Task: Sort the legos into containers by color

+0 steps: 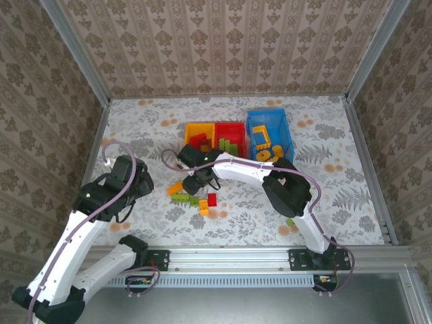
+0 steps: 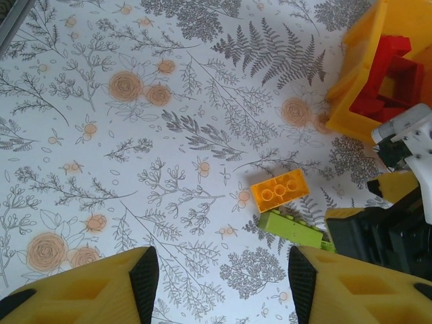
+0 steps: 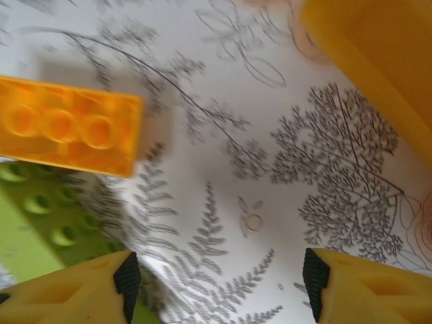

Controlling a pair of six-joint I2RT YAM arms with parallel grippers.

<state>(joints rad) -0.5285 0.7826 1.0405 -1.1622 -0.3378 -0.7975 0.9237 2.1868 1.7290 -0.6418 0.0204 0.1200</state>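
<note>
Now, right gripper (image 3: 219, 287): jaws wide apart, holding nothing; you seem to be at the picking-up step.
Orange brick (image 3: 67, 128): ahead of those jaws and off to their left, not between them.
Next move: I think you must slide left till the brick sits between the fingers (image 3: 127, 283), then squeeze.
Left gripper (image 2: 223, 283): jaws apart too, empty; that brick lies ahead, a bit right.
Top camera: you see the red bin (image 1: 230, 125) and blue bin (image 1: 278, 123) past the jaws; the right wrist camera shows studs up close.

White arms (image 1: 74, 246), black joints (image 1: 287, 192), yellow black-padded hands (image 2: 223, 277) (image 3: 221, 280).
</note>
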